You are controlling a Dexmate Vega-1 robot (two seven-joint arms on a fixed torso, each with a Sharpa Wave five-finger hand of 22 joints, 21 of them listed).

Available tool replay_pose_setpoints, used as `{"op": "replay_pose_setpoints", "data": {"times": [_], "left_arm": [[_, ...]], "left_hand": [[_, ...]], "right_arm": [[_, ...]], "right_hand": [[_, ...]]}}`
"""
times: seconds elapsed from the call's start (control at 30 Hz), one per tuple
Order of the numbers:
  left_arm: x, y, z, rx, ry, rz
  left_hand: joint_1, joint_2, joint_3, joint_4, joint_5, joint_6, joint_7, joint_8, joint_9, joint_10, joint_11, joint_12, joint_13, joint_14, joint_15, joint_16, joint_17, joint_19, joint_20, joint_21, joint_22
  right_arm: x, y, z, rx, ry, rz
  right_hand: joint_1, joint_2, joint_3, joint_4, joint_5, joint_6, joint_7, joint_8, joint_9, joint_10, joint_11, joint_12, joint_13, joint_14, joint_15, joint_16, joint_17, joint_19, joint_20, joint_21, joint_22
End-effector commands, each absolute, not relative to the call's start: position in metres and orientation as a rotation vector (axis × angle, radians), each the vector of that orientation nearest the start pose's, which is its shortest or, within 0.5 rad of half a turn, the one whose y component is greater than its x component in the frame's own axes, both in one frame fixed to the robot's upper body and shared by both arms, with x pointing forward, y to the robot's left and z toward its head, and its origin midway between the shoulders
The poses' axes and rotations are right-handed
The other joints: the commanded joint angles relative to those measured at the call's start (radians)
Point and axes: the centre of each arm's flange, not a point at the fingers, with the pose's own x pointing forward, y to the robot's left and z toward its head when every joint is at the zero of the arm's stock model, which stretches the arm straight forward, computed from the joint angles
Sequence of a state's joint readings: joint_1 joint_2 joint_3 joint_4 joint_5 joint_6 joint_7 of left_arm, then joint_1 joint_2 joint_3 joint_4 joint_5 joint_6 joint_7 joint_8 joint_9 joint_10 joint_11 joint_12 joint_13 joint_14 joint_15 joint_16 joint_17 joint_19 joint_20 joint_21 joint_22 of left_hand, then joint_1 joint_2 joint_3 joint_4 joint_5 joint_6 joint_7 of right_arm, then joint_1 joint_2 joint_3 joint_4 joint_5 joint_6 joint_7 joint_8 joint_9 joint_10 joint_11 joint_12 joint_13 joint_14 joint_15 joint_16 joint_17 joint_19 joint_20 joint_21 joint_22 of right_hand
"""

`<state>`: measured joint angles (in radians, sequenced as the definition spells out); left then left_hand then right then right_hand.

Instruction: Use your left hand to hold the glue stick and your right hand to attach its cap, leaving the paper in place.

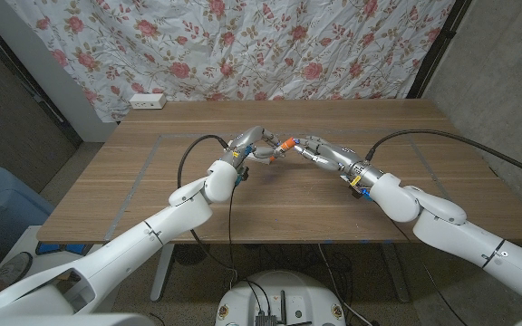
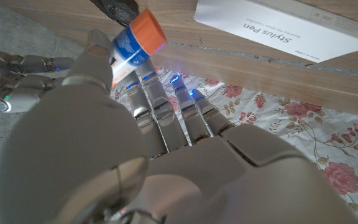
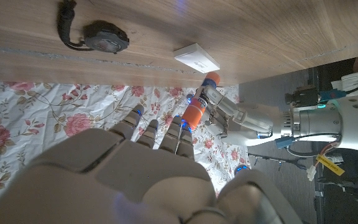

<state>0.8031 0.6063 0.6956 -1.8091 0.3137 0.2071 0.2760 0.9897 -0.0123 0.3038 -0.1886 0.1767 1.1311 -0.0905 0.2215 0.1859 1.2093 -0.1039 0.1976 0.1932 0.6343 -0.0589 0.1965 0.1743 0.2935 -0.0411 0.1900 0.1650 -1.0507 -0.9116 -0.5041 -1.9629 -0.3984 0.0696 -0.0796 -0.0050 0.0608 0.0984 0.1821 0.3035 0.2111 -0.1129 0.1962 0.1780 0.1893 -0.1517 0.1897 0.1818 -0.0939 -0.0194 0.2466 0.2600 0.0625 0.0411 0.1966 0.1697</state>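
Note:
My left hand (image 1: 252,147) holds the glue stick (image 1: 285,143) up over the middle of the table, gripping its blue-and-white body (image 2: 125,51). One orange end (image 2: 148,27) pokes out past the left fingers. In the right wrist view the glue stick (image 3: 202,99) has orange at both ends. The orange cap (image 3: 194,115) sits on the end nearest my right hand (image 1: 317,154), whose open fingertips (image 3: 180,124) are near it. The two hands meet fingertip to fingertip.
A white box printed "Stylus Pen" (image 2: 284,28) lies on the wooden table (image 1: 406,172) under the hands, also seen as the white box (image 3: 196,58). A black round device with a cable (image 3: 104,36) lies near it. A flowered cloth (image 1: 270,45) hangs behind the table.

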Motion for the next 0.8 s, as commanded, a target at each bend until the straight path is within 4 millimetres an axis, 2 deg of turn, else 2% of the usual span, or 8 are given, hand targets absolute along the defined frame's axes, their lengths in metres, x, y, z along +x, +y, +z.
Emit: {"op": "replay_pose_setpoints", "data": {"times": [0.03, 0.13, 0.8], "left_arm": [[0.577, 0.128, 0.0, 0.975, -0.766, -0.045], [0.577, 0.128, 0.0, 0.973, -0.772, -0.05], [0.571, 0.134, 0.006, 1.018, -0.756, -0.071]], "left_hand": [[0.056, 0.065, 0.017, 0.021, 0.004, 0.093, -0.068, 0.014, 0.008, 0.124, -0.12, 0.006, 0.001, 0.011, -0.166, 0.001, 0.005, 0.008, -0.021, -0.001, 0.004], [0.056, 0.063, 0.016, 0.02, 0.005, 0.092, -0.063, 0.014, 0.008, 0.123, -0.12, 0.005, 0.001, 0.011, -0.166, 0.0, 0.005, 0.007, -0.022, -0.001, 0.004], [0.04, 0.059, 0.005, 0.027, 0.01, 0.061, -0.071, 0.0, 0.01, 0.097, -0.12, -0.006, 0.0, 0.004, -0.159, -0.006, 0.003, 0.001, -0.015, -0.003, 0.004]], "right_arm": [[0.519, -0.195, -0.04, -1.216, -0.847, 0.233], [0.518, -0.196, -0.038, -1.214, -0.852, 0.226], [0.52, -0.215, -0.03, -1.121, -0.858, 0.165]], "right_hand": [[-0.002, 0.105, 0.001, 0.002, 0.005, 0.001, -0.003, 0.0, 0.0, 0.006, 0.005, 0.0, 0.001, 0.005, -0.004, 0.003, 0.001, 0.009, 0.004, 0.006, 0.002], [-0.002, 0.105, 0.001, 0.001, 0.005, 0.001, -0.004, -0.001, 0.0, 0.005, 0.006, 0.0, 0.001, 0.006, -0.005, 0.003, 0.001, 0.012, 0.004, 0.007, 0.002], [0.003, 0.103, 0.005, -0.002, 0.007, -0.007, -0.003, -0.005, 0.0, 0.006, 0.014, -0.001, 0.001, 0.017, -0.015, 0.005, -0.003, 0.026, 0.009, 0.008, 0.001]]}}
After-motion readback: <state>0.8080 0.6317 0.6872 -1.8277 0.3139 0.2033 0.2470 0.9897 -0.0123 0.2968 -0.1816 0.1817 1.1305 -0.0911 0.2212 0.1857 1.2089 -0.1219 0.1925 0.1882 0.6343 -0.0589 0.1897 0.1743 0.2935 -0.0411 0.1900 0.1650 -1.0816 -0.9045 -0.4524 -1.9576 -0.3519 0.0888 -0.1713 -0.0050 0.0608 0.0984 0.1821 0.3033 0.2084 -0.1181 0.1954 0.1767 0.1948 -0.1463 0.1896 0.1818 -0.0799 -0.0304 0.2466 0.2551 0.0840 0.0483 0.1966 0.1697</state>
